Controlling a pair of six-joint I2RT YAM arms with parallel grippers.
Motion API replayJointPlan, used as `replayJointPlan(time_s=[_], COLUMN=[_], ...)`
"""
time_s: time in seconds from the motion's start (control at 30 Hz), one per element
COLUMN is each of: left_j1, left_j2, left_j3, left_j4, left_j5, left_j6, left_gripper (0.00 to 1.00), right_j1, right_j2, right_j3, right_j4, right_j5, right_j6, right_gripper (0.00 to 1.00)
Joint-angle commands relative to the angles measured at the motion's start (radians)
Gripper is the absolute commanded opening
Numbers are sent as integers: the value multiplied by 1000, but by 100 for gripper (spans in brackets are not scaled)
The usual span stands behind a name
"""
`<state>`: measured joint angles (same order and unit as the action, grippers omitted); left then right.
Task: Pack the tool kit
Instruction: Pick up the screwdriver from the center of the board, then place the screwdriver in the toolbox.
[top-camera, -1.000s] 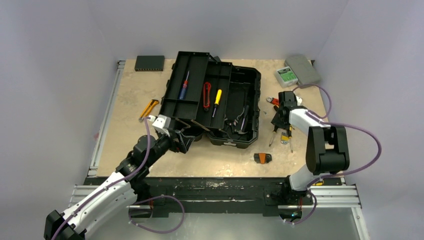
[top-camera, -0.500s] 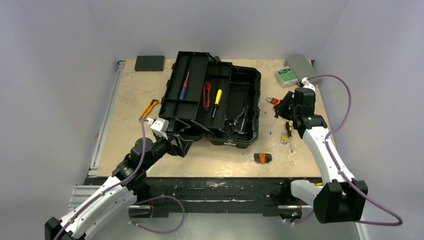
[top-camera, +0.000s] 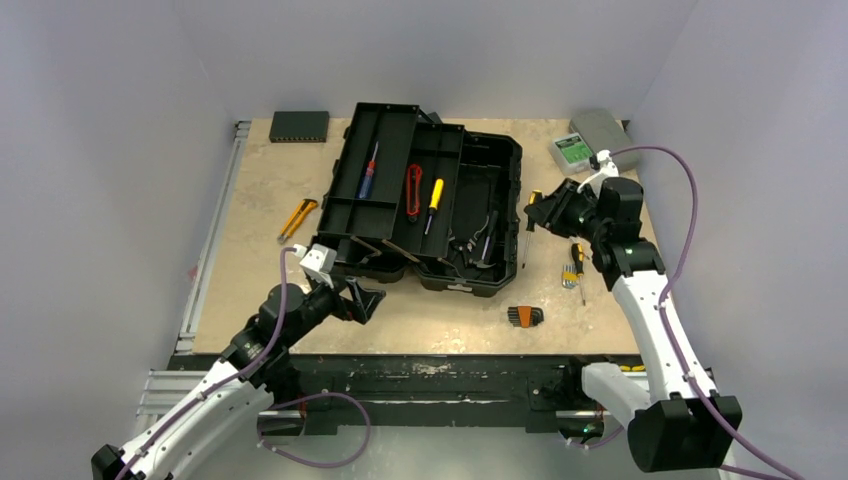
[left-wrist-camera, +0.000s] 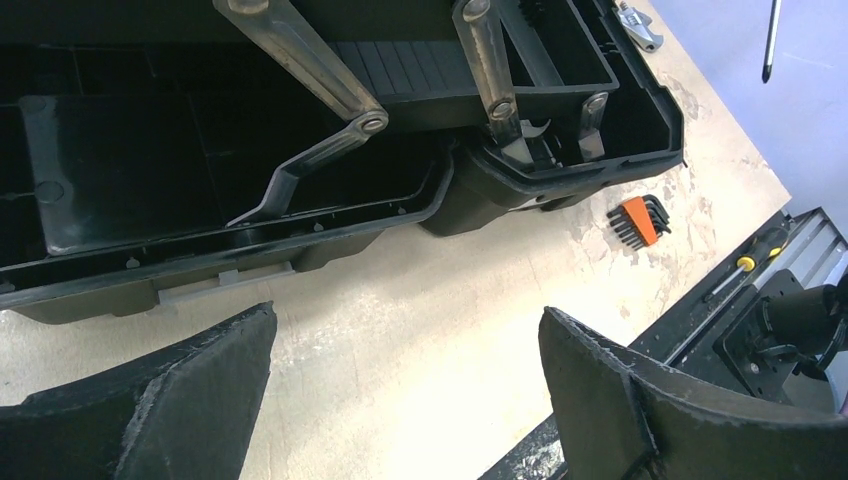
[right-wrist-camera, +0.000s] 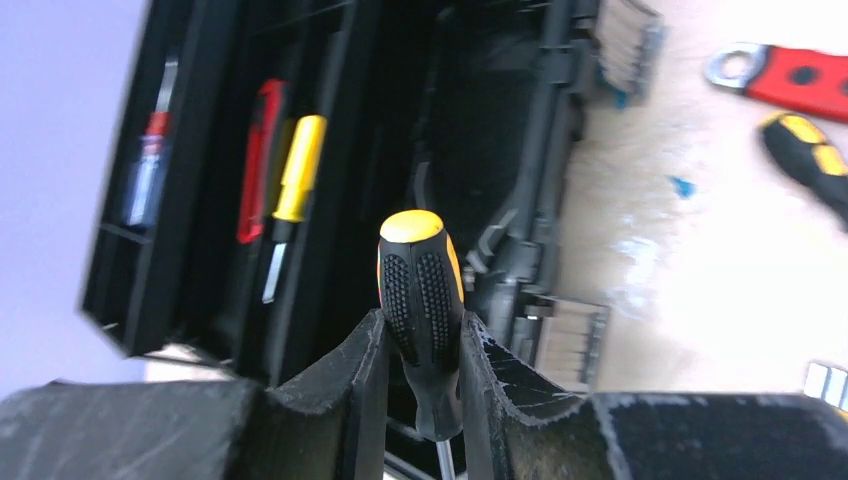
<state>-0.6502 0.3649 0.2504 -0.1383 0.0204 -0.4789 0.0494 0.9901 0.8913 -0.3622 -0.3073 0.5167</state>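
Yellow-black screwdriver (right-wrist-camera: 421, 290) was pinched by right end effector (right-wrist-camera: 420, 335), just right of toolbox (top-camera: 513, 205). Left end effector (left-wrist-camera: 405, 345) was spread wide near toolbox front.

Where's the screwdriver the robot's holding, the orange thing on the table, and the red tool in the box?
held screwdriver (right-wrist-camera: 420, 285): right wrist view, black-and-yellow handle.
orange key set (left-wrist-camera: 645, 211): left wrist view, orange holder.
red tool (top-camera: 413, 190): top view, its middle.

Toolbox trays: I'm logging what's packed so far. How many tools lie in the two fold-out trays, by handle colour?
Blue-and-red screwdriver: 1
Red tool: 1
Yellow-handled screwdriver: 1
Total: 3
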Motion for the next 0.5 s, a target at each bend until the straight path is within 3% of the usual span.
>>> replayJointPlan(time_s=[0.0, 0.2, 0.47], left_j1=[-4, -3, -4], left_j2=[-10, 8, 19], left_j3=[3, 1, 0], left_j4=[20, 31, 39], left_j5=[13, 18, 21], left_j6=[0, 0, 2], left_gripper=[100, 100, 99], right_j1=[10, 172, 395], right_j2=[-8, 64, 306], right_j3=[44, 122, 344], right_j4=[189, 328, 439], right_j5=[-209, -133, -39], right_j6=[115, 204, 249], right_gripper=[18, 18, 16])
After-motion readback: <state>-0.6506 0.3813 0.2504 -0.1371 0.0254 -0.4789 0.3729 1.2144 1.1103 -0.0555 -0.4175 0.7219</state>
